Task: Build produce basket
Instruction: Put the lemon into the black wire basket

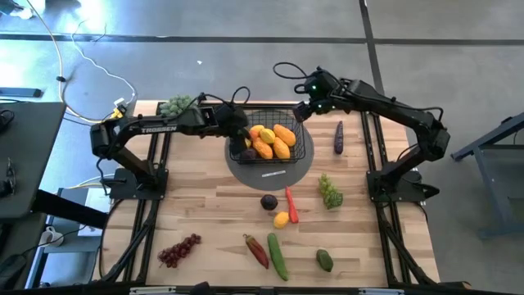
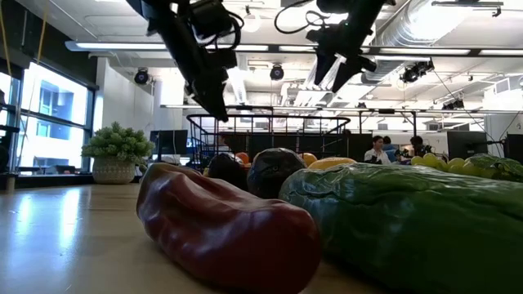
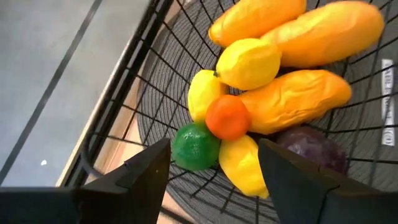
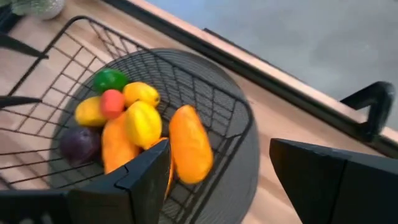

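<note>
Pale butcher-block wood forms the table [image 1: 205, 205], and going left to right across it, a bunch of red grapes [image 1: 178, 251] lies near the front left, while farther back the left gripper [image 3: 211, 165] hangs with its fingers spread and empty just over the left end of the black wire basket [image 1: 300, 144]. That basket sits on a grey round disc [image 1: 274, 173] (mangoes, lemons, a lime and a small orange fruit lie inside). Its right rim has the right gripper [image 4: 217, 165] above it, partly open and holding nothing, with an aubergine [image 1: 339, 137] lying farther right.
</note>
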You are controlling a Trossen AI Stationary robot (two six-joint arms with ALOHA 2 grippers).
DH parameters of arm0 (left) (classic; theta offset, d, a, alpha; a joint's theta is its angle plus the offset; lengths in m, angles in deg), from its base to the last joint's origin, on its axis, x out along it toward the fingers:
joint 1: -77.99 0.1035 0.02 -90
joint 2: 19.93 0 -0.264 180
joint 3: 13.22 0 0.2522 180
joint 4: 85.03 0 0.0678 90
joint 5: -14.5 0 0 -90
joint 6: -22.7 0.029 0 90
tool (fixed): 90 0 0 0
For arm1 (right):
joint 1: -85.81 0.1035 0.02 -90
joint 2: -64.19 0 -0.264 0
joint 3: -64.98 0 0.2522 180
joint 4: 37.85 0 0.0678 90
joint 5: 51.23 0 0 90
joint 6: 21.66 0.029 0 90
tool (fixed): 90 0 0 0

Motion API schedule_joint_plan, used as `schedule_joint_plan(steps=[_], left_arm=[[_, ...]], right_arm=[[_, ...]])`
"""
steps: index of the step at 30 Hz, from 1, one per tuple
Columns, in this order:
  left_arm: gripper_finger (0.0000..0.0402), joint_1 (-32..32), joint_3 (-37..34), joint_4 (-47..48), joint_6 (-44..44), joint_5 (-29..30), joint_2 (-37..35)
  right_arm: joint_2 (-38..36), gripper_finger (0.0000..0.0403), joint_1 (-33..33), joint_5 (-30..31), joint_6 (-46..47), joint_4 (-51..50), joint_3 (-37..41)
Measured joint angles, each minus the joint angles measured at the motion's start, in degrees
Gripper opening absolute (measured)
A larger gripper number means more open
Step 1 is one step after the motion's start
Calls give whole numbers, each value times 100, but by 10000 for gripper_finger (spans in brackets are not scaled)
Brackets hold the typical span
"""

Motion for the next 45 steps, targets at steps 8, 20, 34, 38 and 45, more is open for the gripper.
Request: schedule_joint_plan(steps=[8,20,34,38,45], left_arm=[[230,0,4,425,-234,-8,-655],[230,-328,7,1454,-673,-709,-1189],[230,-1542,6,2018,-826,-808,-1289],[230,-1793,5,2048,-1024,-803,-1321],[230,-2185,4,2244,-1443,-824,-1407]], right_arm=[[0,255,321,-400,92,2,0],[0,255,1356,-773,128,3,0],[0,255,2604,-1099,393,-9,0],[0,255,2866,-1099,392,-11,0],[117,255,3451,-987,-806,-11,4]])
